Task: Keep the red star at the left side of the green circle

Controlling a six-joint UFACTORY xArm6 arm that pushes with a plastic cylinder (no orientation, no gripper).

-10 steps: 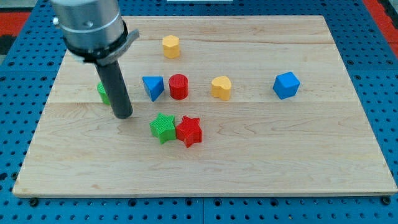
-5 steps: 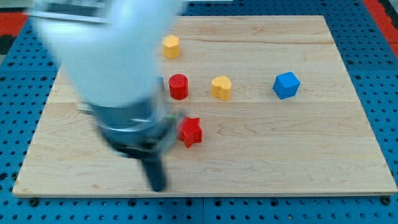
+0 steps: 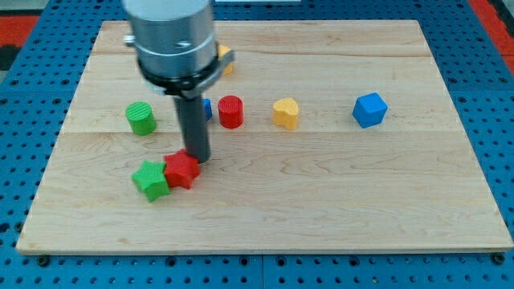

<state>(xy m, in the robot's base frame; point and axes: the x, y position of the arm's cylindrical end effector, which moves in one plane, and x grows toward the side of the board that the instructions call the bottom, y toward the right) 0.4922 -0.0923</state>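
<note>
Pressing against the red star (image 3: 182,170) from its 1 o'clock side, my tip (image 3: 197,158) stands at the star's upper right edge, with the rod rising toward 12 o'clock into the grey arm housing. No claw is fitted on this arm, so none shows apart or together. The red star lies touching the green star (image 3: 150,179), which sits at its 8 o'clock. The green circle (image 3: 140,118) stands apart at about 11 o'clock of the red star, so the red star is below it and slightly toward the view's right. A blue block (image 3: 207,108), shape hidden by the rod, peeks out just left of the red cylinder (image 3: 230,111). At 3 o'clock of the cylinder come the yellow heart (image 3: 285,113) and, well apart, the blue cube (image 3: 369,110). A yellow block (image 3: 226,59) is half hidden behind the housing near the top of the wooden surface (image 3: 361,201).
</note>
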